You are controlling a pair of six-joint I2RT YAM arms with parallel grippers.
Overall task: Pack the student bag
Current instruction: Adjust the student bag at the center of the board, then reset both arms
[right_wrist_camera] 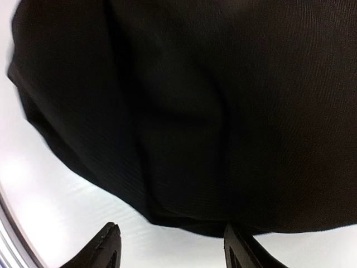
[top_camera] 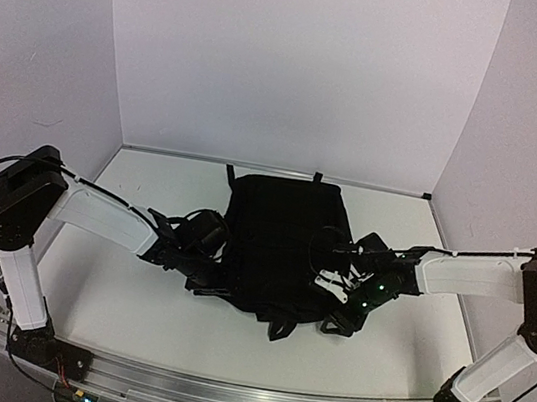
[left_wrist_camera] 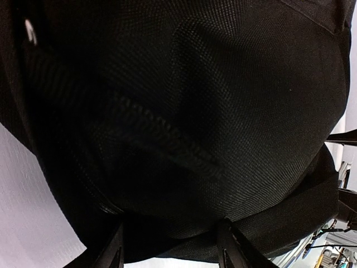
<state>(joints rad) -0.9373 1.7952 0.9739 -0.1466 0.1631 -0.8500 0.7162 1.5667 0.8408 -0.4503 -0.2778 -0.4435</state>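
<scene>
Bag [top_camera: 277, 243] lies flat at mid surface [top_camera: 132, 302], straps [top_camera: 280, 326] trailing off its near end. Both arms reach in, one at each side of it.

Left gripper [left_wrist_camera: 170, 248]: fingers apart, nothing clamped, black weave fills the view and bulges down to the tips. Right gripper [right_wrist_camera: 170, 243]: fingers apart too, the bag's edge just ahead of them and bare surface between the tips.

Handling, our read:
- Soft and floppy. It folds and sags, and won't keep its shape if lifted from one point.
- The coarse woven cloth should give the pads decent friction, so it is not slippery.
- Not fragile, so a firm pinch is fine.
- Weight we judge light to moderate. It looks a bit puffed, but we can't tell what is inside.

Where to hold: we would not pinch the flat panel, since cloth just bunches and slides out. Thicker parts are better: a side seam, a strap, or the stitched ridge [left_wrist_camera: 167, 139] in the left wrist view, possibly the zipper line. We would use both grippers, one per side, so the mouth can be spread.
</scene>
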